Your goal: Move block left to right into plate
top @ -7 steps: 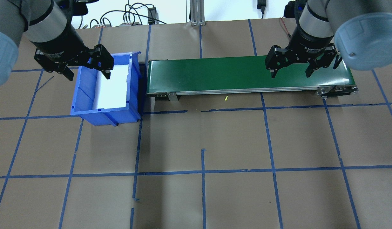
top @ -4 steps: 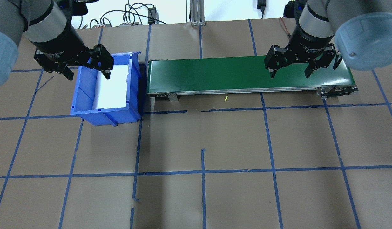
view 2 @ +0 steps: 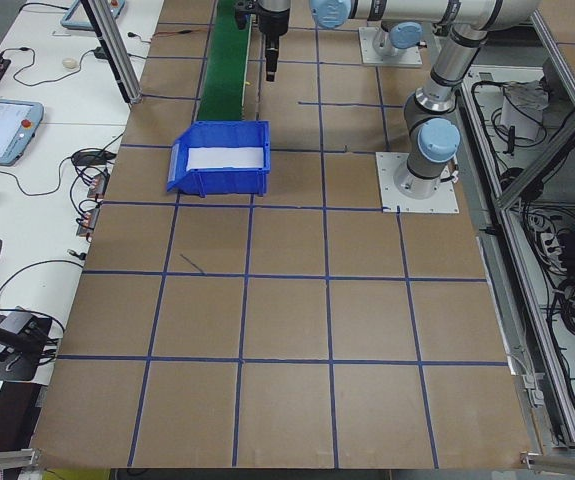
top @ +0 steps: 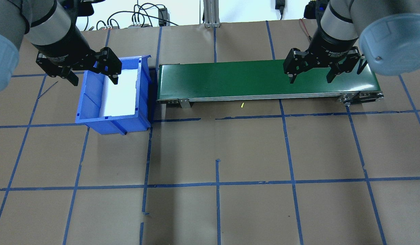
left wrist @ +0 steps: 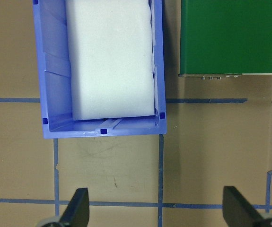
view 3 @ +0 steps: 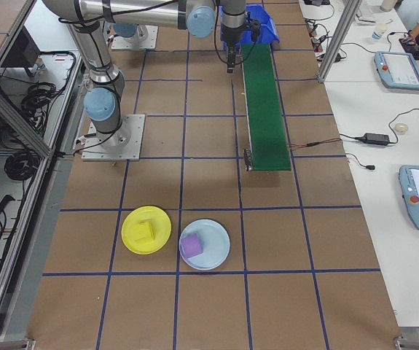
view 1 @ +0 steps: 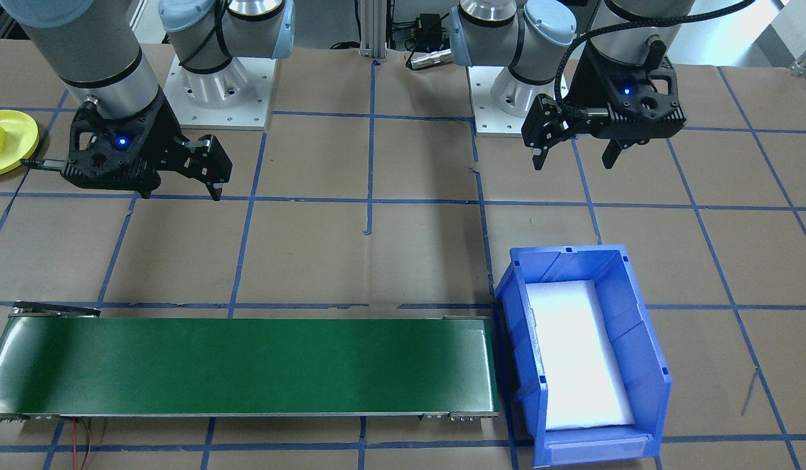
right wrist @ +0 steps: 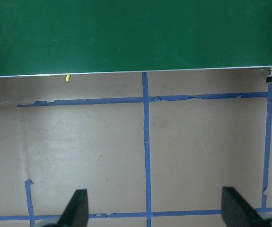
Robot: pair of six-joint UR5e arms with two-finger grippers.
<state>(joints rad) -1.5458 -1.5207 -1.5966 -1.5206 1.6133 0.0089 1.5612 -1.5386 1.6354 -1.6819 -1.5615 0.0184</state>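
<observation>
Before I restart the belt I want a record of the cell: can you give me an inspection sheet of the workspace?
Surface: brown paper table gridded with blue tape; a small yellow scrap lies by the belt.
Job's things: yellow plate holds a yellow block; green conveyor belt bare; blue bin holds only a white foam liner.
Clutter: light blue plate with a purple block beside the yellow plate.
Grippers: left gripper open and empty, near the bin; right gripper open and empty, near the belt's end.
Cables: red wire at the belt's end; cords on the side benches.
Surroundings: teach pendant, paper cup.
</observation>
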